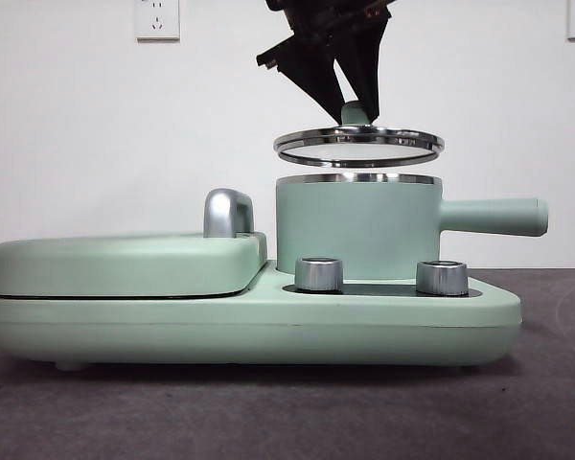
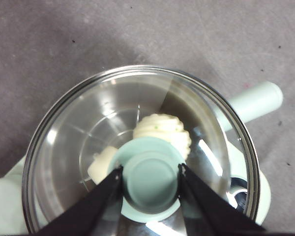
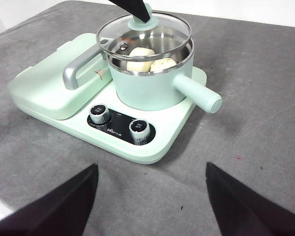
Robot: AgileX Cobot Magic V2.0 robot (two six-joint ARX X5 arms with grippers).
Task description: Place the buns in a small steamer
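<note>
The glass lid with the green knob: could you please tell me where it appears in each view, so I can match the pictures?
Front view: the glass lid hangs level just above the small steamer, gripped from above by the left claw.
Left wrist view: it fills most of the frame, with the buns visible through it.
Right wrist view: upper middle, over the steamer.
Shared landmark: the steamer's straight side handle.

White wall (image 1: 96, 125) w/ sockets (image 1: 157, 19), grey tabletop (image 1: 268, 412).

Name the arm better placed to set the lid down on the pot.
Left. Its end effector is shut on the lid's knob, holding the lid just above the pot. The right end effector waits open, away from it.
</note>
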